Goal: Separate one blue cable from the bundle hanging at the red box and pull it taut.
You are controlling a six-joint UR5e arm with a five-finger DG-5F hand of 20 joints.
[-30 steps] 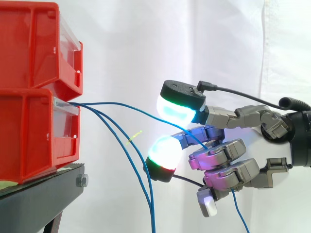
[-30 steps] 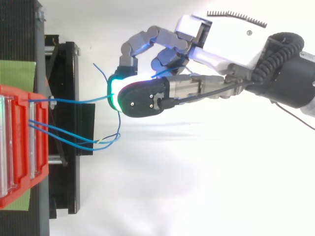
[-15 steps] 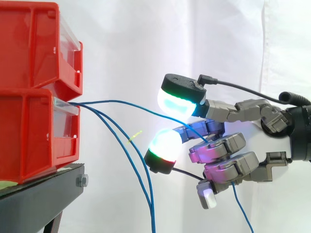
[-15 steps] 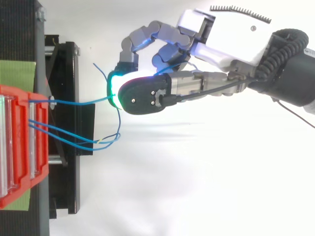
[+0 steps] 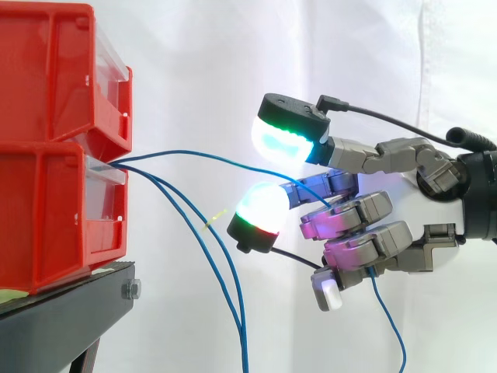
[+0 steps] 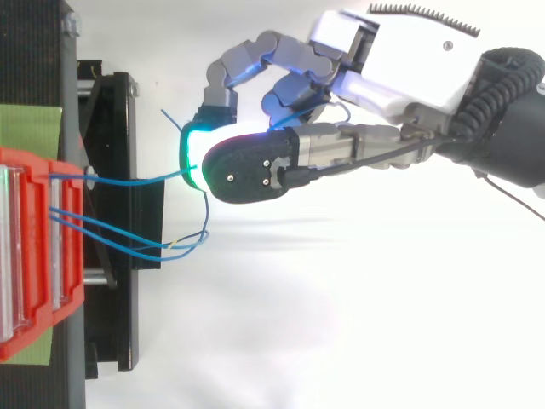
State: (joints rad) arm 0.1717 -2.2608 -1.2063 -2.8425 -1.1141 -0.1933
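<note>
Hand closed on one blue cable, right of the red bins.
The cable leaves the lower bin, bows slightly, passes between the glowing pads into curled fingers and trails below. Two other cables hang beside the stand.

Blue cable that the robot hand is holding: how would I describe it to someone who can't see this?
Find the stacked red boxes on the left of the side view; three blue cables leave the front of the lower one. Two cables sag steeply downwards. The blue cable you want is the highest, arching right into the curled fingers of the robot hand.
</note>
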